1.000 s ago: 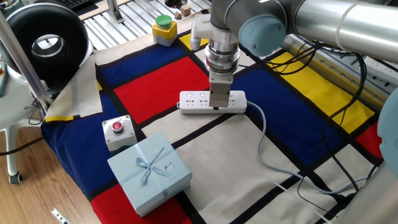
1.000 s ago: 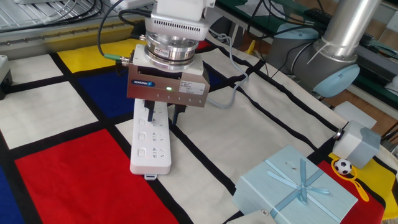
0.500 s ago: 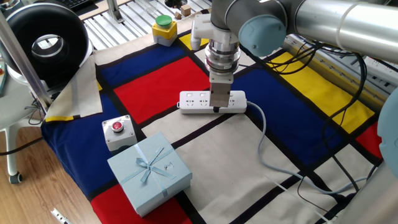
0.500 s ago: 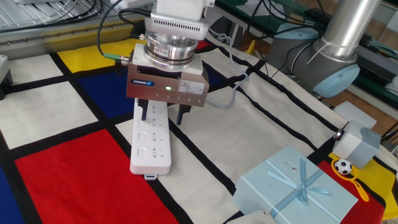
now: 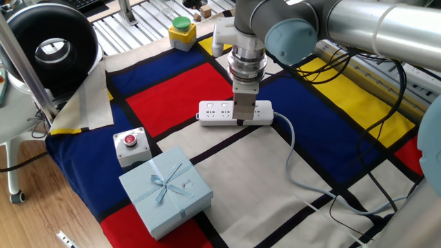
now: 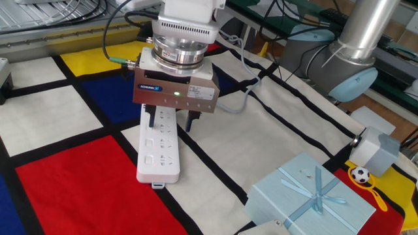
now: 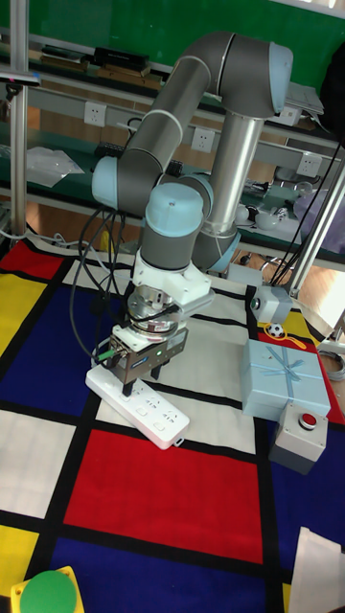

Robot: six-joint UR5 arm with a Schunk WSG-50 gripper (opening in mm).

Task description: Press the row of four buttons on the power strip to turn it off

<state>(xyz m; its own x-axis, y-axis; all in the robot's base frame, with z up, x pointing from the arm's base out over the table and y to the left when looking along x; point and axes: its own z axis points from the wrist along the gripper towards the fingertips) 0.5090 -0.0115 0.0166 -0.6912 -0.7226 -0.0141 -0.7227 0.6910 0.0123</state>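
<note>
Gripper (image 6: 171, 123): carried pointing straight down by the UR5 arm, above the power strip near its middle, a little toward the cable end. In the other fixed view two dark fingers (image 6: 152, 118) are seen with a clear gap between them, one over the strip's top face and one at its long edge beside the cloth; nothing is held between them. Whether a fingertip touches the strip cannot be told.

Power strip (image 5: 219, 112): a long white bar lying flat on the table, across a black line where a red panel and a white panel of the cloth meet. About half its length is hidden below the gripper body in the other fixed view (image 6: 159, 155); in the tall fixed view (image 7: 153, 409) the free end is seen projecting toward the red panel.

Four buttons (image 6: 149, 143): small white rectangles set in a line along one long side of the strip. Only those on the uncovered half are visible; their switched position cannot be read.

Cable (image 5: 295, 153): pale grey, seen leaving the strip's end nearest the arm and curving away over the white panel.

Blue gift box (image 5: 166, 189): ribboned, resting well apart from the strip near the table's front edge.

Red button on grey box (image 5: 130, 145): placed just beside the gift box.

Green button on yellow box (image 5: 182, 32): placed at the far edge of the cloth (image 5: 165, 98).
</note>
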